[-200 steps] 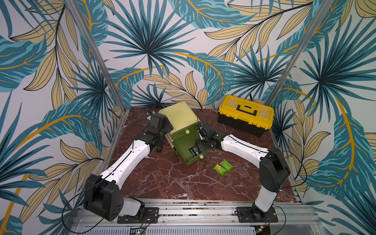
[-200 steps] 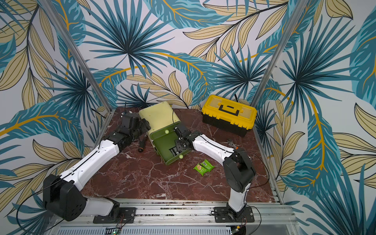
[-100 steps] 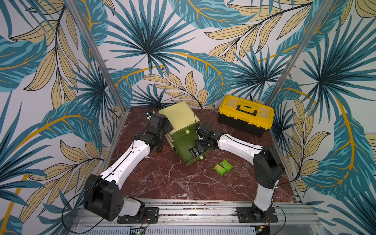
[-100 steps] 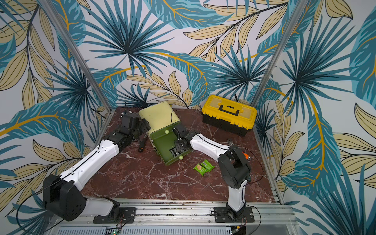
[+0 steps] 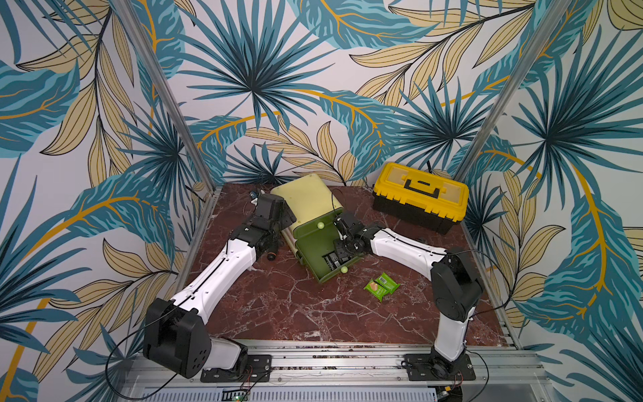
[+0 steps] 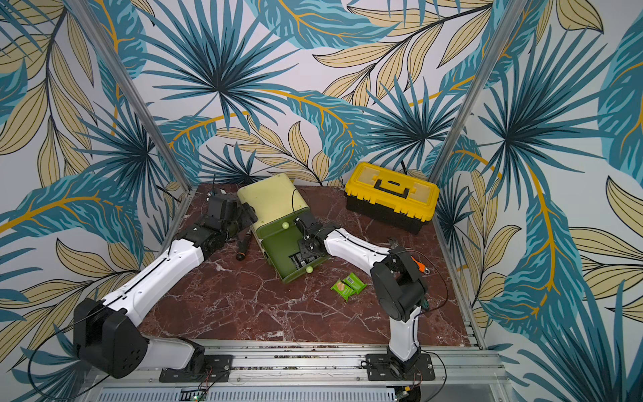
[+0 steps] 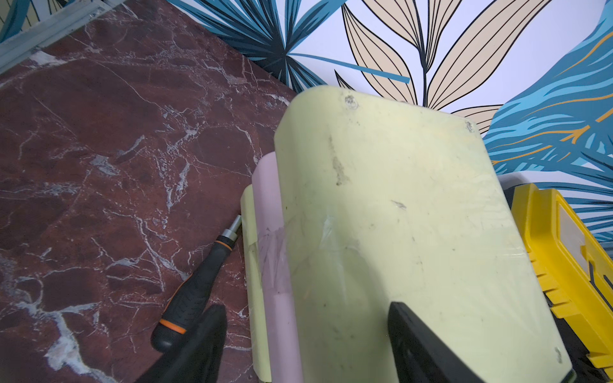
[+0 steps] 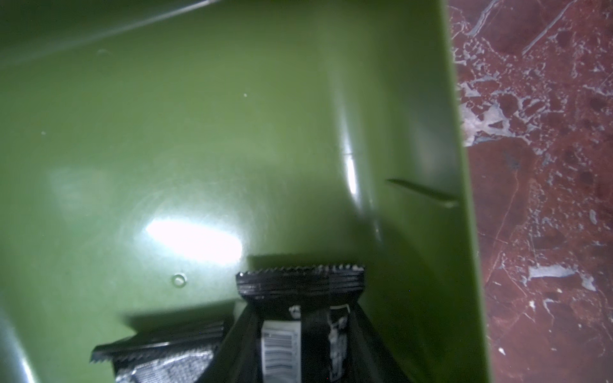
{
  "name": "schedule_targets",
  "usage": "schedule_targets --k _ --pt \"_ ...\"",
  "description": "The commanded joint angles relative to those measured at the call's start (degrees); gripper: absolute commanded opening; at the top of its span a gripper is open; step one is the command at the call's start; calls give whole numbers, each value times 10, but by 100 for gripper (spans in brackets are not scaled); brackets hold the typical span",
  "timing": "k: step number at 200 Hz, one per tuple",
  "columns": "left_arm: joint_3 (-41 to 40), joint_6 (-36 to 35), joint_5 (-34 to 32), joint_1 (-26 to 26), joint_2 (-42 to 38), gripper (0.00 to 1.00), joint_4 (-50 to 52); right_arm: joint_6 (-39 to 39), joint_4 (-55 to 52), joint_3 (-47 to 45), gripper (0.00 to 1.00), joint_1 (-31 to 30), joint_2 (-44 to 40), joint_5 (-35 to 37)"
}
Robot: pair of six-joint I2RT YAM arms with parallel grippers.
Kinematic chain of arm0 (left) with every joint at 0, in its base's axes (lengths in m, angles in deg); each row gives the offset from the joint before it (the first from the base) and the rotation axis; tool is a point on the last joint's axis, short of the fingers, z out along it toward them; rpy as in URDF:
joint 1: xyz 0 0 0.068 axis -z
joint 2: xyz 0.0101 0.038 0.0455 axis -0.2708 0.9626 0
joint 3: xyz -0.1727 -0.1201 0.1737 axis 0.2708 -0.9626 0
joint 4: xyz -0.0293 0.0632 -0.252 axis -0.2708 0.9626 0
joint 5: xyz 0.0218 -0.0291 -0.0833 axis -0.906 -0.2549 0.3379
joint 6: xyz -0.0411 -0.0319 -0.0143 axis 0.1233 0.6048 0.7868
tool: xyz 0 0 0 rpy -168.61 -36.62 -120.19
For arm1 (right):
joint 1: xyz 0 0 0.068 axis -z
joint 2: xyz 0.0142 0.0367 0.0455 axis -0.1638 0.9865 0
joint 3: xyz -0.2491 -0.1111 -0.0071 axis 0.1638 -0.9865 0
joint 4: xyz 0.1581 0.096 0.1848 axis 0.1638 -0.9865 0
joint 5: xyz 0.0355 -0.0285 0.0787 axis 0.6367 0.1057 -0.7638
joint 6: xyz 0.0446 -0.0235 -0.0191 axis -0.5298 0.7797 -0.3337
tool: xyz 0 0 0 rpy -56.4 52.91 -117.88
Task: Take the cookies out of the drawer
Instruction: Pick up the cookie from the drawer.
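The green drawer point(image 5: 311, 243) stands pulled out of a pale cabinet point(image 5: 306, 198). My right gripper point(image 8: 302, 345) is down inside it, shut on a black cookie packet point(image 8: 300, 282) with white print. A second black packet point(image 8: 162, 358) lies beside it on the drawer floor point(image 8: 199, 149). Both top views show the right gripper point(image 5: 342, 254) over dark packets point(image 6: 295, 259). Two green cookie packets point(image 5: 381, 286) lie on the table in front of the drawer. My left gripper point(image 7: 308, 345) is open, straddling the cabinet's edge point(image 7: 398, 199).
A black screwdriver point(image 7: 195, 291) lies on the marble against the cabinet's left side. A yellow toolbox point(image 5: 419, 195) stands at the back right. An orange-handled tool point(image 6: 419, 264) lies behind my right arm's elbow. Patterned walls close in the table.
My right gripper's jaws have narrowed onto the black packet in the drawer, and that arm's elbow has swung left. The left arm has not moved.
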State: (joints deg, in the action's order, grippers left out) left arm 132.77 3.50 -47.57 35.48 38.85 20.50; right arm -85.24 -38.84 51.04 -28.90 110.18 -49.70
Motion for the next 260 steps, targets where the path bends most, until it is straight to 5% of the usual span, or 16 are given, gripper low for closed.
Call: schedule_targets --k 1,171,260 --pt "-14 -8 -7 -7 -6 81 28 -2 -5 8 40 0 1 -8" --pt "-15 -8 -7 -10 -10 81 28 2 14 -45 38 0 -170 -22" --pt "-10 -11 -4 -10 -13 81 34 12 -68 -219 38 -3 -355 -23"
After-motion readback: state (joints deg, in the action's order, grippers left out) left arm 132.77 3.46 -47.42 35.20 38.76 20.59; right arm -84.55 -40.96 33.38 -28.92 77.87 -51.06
